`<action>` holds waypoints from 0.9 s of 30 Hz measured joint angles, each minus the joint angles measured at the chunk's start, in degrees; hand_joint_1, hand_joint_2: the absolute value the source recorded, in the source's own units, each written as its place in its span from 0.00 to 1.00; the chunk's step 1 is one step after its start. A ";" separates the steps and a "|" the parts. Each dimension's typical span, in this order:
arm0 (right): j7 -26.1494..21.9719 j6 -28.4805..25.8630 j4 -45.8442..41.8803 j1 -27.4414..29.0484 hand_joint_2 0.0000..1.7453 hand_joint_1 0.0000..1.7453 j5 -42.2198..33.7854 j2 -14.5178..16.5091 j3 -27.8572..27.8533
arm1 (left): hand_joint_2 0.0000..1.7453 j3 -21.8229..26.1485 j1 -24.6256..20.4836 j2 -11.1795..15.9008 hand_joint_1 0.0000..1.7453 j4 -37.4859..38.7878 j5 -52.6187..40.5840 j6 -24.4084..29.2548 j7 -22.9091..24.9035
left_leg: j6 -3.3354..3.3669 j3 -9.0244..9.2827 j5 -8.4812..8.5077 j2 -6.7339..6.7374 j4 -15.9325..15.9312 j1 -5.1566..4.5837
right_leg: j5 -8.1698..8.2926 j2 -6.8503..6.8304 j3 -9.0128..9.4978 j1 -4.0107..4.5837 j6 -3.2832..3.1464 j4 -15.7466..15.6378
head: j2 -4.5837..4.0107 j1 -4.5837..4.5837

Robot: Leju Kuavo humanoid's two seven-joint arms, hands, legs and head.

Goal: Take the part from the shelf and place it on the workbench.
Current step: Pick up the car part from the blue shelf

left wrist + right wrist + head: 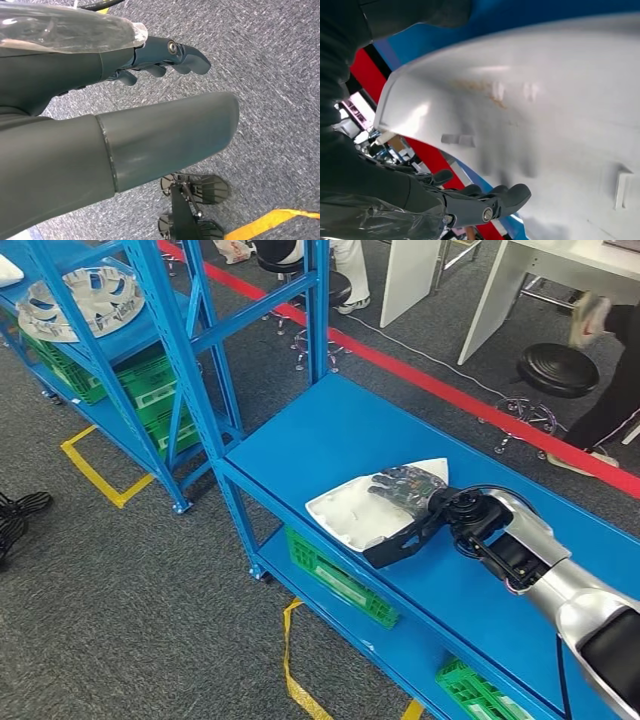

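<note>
The white part [361, 508] lies flat on the blue bench [332, 430], near its front edge; the right hand [407, 488] rests fingers-spread on top of it, apparently steadying or setting it down, though whether it grips I cannot tell; the part looks like smooth, curved moulded plastic; the left hand [166, 55] hangs empty, fingers loosely apart.
</note>
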 joint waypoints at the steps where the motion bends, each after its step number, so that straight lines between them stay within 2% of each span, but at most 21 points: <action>1: -0.01 0.01 0.45 -0.04 1.00 0.00 -0.03 0.18 0.06 | 0.00 0.00 0.01 0.01 0.00 0.00 -0.02 0.00 0.00 | 0.00 0.00 0.00 0.00 0.00 0.00 | 0.00 0.00 0.00 0.00 0.00 0.00 | 0.00 0.01; 21: 0.57 0.20 3.45 -0.93 1.00 0.00 -0.98 1.35 0.43 | 0.00 0.00 0.05 0.01 0.00 0.00 -0.14 0.00 0.01 | 0.00 0.05 0.00 0.02 0.00 0.00 | 0.00 0.02 0.01 0.00 0.00 -0.01 | 0.00 0.02; 22: 0.67 0.12 3.52 -0.92 1.00 0.04 -0.98 1.35 0.43 | 0.00 0.00 0.05 0.01 0.00 0.00 -0.16 0.00 0.01 | 0.00 0.05 0.00 0.02 0.00 0.00 | 0.00 0.02 0.01 0.00 0.00 -0.01 | 0.00 0.02; 25: 1.05 -0.25 3.72 -0.91 1.00 0.79 -1.00 1.36 0.43 | 0.00 0.00 0.04 0.01 0.00 0.00 -0.25 0.00 0.01 | 0.00 0.06 0.00 0.03 0.00 0.00 | 0.00 0.03 0.02 0.00 0.00 -0.01 | 0.00 0.02; 26: 1.13 -0.37 3.79 -0.89 1.00 1.00 -1.01 1.37 0.43 | 0.00 0.00 0.04 0.01 0.00 0.00 -0.27 0.00 0.00 | 0.00 0.06 0.00 0.03 0.00 0.00 | 0.00 0.03 0.02 0.00 0.00 -0.01 | 0.00 0.02; 27: 1.16 -0.48 3.86 -0.87 1.00 1.00 -1.01 1.37 0.43 | 0.00 0.00 0.03 0.01 0.00 0.00 -0.29 0.00 0.00 | 0.00 0.06 0.00 0.03 0.00 0.00 | 0.00 0.03 0.02 0.00 0.00 -0.01 | 0.00 0.01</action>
